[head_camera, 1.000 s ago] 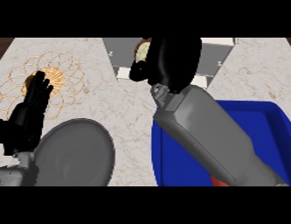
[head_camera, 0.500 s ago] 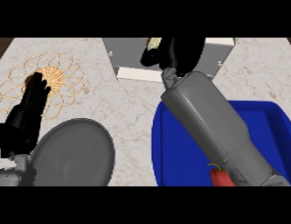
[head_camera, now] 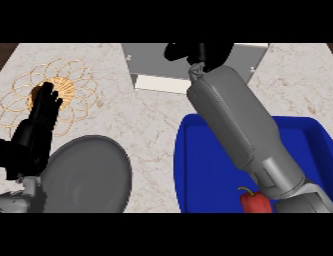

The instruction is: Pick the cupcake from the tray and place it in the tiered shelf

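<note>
The right robot hand (head_camera: 198, 52) is over the grey tiered shelf (head_camera: 154, 65); whether its fingers are curled round anything cannot be told, and the cupcake does not show. It has moved deeper into the shelf than half a second ago. Nearer than the shelf, a blue tray (head_camera: 198, 165) holds a red pepper (head_camera: 255, 201). The left robot hand (head_camera: 32, 135) rests open, left of the shelf, beside a grey plate (head_camera: 88, 175) and over a wire trivet (head_camera: 47, 95) on the table (head_camera: 150, 130).

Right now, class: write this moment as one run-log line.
right hand: over tiered shelf, contents hidden | left hand: open, resting | tray: red pepper, no cupcake seen
</note>
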### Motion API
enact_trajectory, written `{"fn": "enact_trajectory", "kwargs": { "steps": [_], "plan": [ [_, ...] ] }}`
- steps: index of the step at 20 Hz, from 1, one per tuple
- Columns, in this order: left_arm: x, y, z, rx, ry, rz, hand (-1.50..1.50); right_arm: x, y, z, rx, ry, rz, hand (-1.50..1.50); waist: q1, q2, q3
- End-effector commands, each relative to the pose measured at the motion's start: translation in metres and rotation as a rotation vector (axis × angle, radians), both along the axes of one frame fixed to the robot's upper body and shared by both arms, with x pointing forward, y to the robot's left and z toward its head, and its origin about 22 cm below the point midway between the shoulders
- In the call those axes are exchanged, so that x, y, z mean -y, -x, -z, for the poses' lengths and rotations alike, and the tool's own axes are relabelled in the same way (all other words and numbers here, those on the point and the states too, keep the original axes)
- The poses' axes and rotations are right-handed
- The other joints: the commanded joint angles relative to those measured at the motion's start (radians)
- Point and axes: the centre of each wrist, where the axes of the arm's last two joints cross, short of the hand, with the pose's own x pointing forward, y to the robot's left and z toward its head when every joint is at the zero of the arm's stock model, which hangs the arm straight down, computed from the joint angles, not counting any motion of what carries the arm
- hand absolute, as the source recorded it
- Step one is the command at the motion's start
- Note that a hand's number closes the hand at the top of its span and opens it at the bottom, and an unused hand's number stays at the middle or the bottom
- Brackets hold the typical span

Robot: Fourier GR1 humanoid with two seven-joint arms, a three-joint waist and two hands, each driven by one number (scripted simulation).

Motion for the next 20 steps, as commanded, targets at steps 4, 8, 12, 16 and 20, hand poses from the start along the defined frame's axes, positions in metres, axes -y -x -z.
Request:
{"fn": "enact_trajectory", "kwargs": {
  "steps": [4, 8, 12, 16, 20],
  "plan": [
    [0.000, -0.007, -0.012, 0.015, -0.001, 0.014, 0.00, 0.010, -0.023, 0.011, -0.030, -0.158, 0.051, -1.50, 0.015, 0.020, 0.003],
    [-0.003, -0.005, 0.002, -0.016, 0.007, -0.008, 0.00, 0.013, -0.023, 0.012, -0.039, -0.176, -0.009, -1.50, -0.006, 0.013, 0.003],
    [-0.006, 0.003, 0.016, 0.015, 0.014, -0.006, 0.00, 0.019, -0.027, 0.025, 0.016, -0.199, -0.031, -1.50, 0.008, 0.017, 0.003],
    [-0.003, 0.010, -0.016, 0.002, -0.013, 0.004, 0.00, 0.025, -0.027, 0.014, 0.123, -0.263, -0.058, -1.50, -0.004, 0.010, 0.004],
    [-0.024, -0.002, 0.001, 0.007, -0.005, -0.015, 0.00, 0.023, -0.031, -0.025, 0.186, -0.313, -0.057, -1.50, -0.018, 0.009, 0.003]
  ]
}}
